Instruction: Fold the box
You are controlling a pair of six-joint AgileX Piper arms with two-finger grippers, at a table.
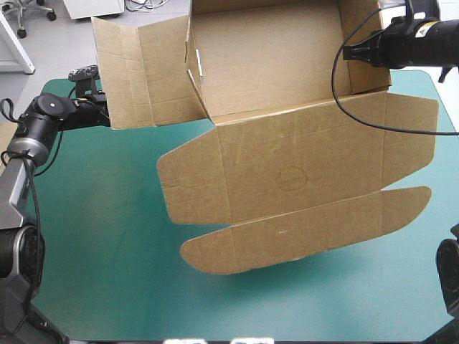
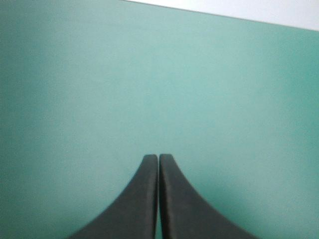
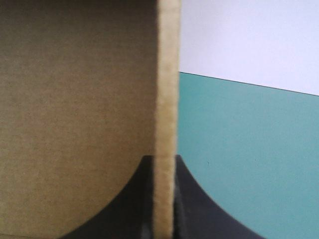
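One box (image 1: 301, 165), brown board, part-formed. Far half: lifted off the teal-green cover (image 1: 107, 236), back panel and side walls standing, a wide left panel swung outward toward the cover's far left corner. Near half: spread toward the middle of the cover, ending in a long rounded flap nearest the robot.

Two grippers, as follows. The right gripper (image 3: 164, 160) has its black fingers clamped on the box's right wall. The board's pale cut edge runs straight up between them, with brown face on one side and cover on the other. The left gripper (image 2: 158, 158) has its fingers pressed together with nothing between them and only bare cover ahead. From above, its tip appears to sit just beside or behind the swung-out left panel; which one is unclear.
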